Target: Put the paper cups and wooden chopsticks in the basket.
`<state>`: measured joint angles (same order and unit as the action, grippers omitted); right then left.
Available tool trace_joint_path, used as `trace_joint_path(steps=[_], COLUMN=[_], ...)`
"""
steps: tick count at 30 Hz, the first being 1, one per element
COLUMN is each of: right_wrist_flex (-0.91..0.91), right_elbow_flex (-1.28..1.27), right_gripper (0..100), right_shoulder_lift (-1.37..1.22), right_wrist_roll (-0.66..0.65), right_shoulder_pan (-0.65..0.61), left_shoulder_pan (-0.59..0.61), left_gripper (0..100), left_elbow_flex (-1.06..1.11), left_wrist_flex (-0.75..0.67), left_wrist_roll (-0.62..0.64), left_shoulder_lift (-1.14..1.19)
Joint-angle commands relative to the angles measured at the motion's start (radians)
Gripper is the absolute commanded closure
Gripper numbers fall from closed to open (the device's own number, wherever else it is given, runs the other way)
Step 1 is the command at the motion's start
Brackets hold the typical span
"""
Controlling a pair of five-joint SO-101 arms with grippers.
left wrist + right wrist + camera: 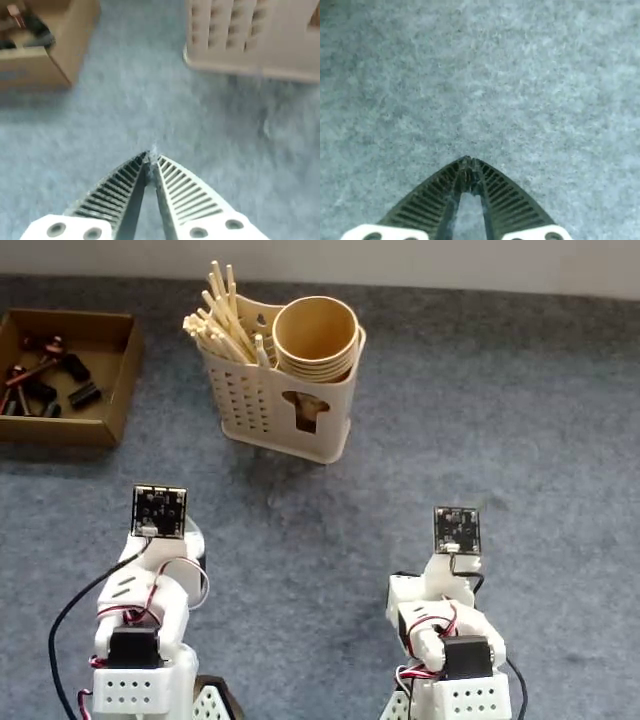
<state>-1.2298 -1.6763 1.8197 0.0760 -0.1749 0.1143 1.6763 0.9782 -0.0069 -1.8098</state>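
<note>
I judge it done: paper cups (316, 332) and wooden chopsticks (222, 315) stand in the far basket (262, 405), left gripper (150, 159) and right gripper (467, 162) closed, empty.

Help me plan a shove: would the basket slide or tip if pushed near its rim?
The basket looks tall and narrow, so a high push would probably tip it. The stacked cups and chopsticks likely add weight up top. The fuzzy grey mat may grip its base rather than let it slide.
</note>
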Motion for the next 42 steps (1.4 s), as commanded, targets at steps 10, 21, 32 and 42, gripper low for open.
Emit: trace_joint_path(steps=[10, 21, 32, 42], right_wrist_flex=[-0.012, -0.012, -0.012, -0.012], right_elbow_flex=[-0.153, -0.153, -0.153, -0.153], right_gripper=[99.4, 99.4, 99.4, 99.4], right_shoulder_lift=[0.010, 0.010, 0.010, 0.010], right_wrist_roll=[0.002, 0.002, 0.002, 0.002], right_shoulder_pan=[0.013, 0.013, 0.013, 0.013], left_shoulder_pan=[-0.016, -0.018, -0.016, -0.016], left_gripper=[99, 99, 99, 99], left_elbow_flex=[0.021, 0.021, 0.021, 0.021], left_wrist_flex=[0.301, 0.342, 0.342, 0.342], left_wrist_roll=[-0.008, -0.002, -0.002, -0.002], left_shoulder_lift=[0.004, -0.005, -0.005, -0.005])
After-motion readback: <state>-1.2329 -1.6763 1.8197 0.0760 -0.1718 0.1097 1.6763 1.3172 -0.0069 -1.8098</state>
